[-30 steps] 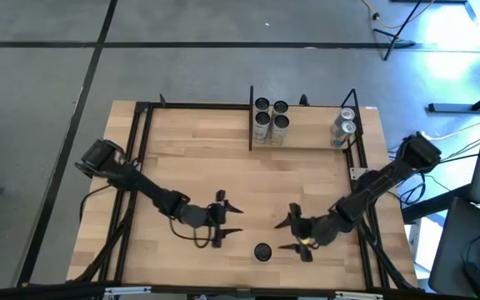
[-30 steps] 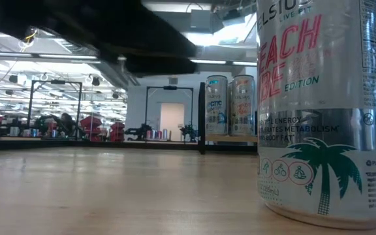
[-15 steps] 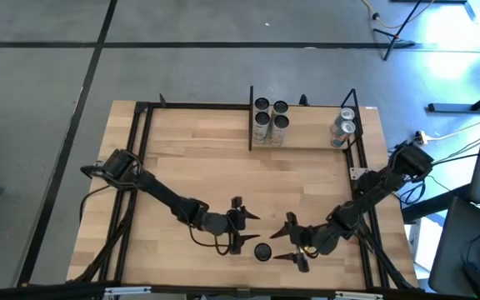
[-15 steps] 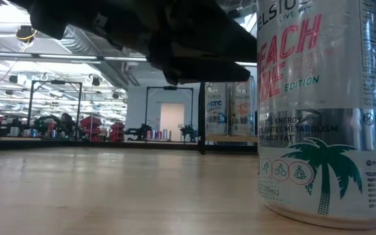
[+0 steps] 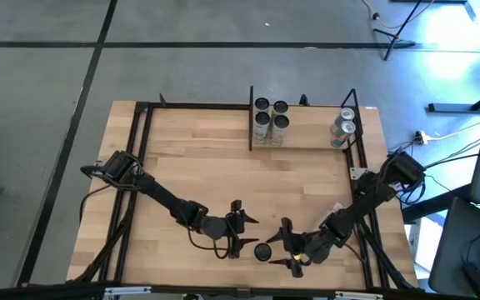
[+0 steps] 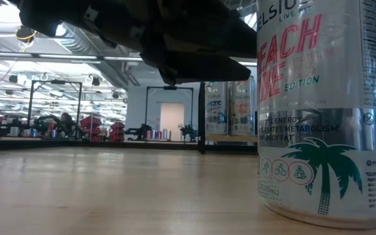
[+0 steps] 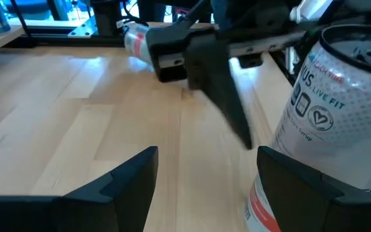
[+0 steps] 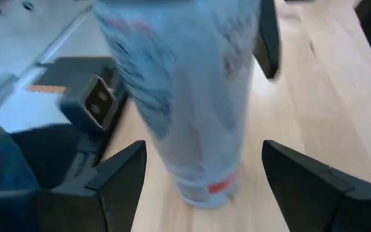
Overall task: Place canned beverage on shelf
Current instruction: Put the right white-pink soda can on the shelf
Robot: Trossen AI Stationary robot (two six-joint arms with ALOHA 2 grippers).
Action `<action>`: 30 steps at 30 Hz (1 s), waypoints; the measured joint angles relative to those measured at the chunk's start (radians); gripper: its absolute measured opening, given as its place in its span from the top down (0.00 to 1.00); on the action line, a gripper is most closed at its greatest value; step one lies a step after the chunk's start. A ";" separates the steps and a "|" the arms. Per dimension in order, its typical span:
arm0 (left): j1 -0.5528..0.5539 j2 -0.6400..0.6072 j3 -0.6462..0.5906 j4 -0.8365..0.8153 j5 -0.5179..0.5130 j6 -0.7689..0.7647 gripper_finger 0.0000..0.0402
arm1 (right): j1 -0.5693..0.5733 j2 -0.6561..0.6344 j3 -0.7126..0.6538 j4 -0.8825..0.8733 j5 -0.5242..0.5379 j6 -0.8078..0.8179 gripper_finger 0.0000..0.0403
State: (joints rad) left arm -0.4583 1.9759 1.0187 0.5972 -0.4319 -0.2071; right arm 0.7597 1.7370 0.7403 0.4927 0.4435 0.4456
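Note:
A silver beverage can (image 5: pixel 262 251) stands upright on its base on the light-wood tabletop near the front edge; it fills the right of the low view (image 6: pixel 325 104). My right gripper (image 5: pixel 275 250) is open just right of the can, and in its wrist view the can (image 8: pixel 185 96) stands ahead between the two fingers, touching neither. My left gripper (image 5: pixel 247 232) is open just left of the can; in its wrist view the can (image 7: pixel 330 122) stands past one finger. The shelf (image 5: pixel 307 146), a narrow plank between black posts, lies at the table's far right.
Several cans (image 5: pixel 270 118) stand on the shelf's left end and two more (image 5: pixel 344 127) at its right end; some show in the low view (image 6: pixel 230 104). Black frame rails (image 5: pixel 136 158) run along the table's left and right sides. Bare wood lies between shelf and grippers.
My left gripper has gone toward the table's right and near edge, closing in on the can's left side. My right gripper has gone toward the table's left and near edge, up to the can's right side. The can has stayed in place.

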 joint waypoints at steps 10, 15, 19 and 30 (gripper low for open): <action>0.000 0.000 0.000 -0.008 0.000 0.000 0.36 | 0.000 -0.118 -0.001 -0.250 -0.012 0.002 0.27; 0.000 0.000 0.000 -0.015 0.000 0.000 0.36 | 0.000 -0.339 0.001 -0.674 -0.131 0.132 0.27; 0.000 0.000 0.000 -0.015 -0.001 0.000 0.36 | 0.000 -0.493 0.001 -1.003 -0.242 0.247 0.27; 0.000 0.000 0.000 -0.015 0.000 0.000 0.36 | 0.000 -0.574 0.000 -1.384 -0.332 0.304 0.27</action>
State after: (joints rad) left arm -0.4580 1.9759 1.0187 0.5823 -0.4324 -0.2072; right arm 0.7601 1.1635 0.7406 -0.8909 0.1116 0.7497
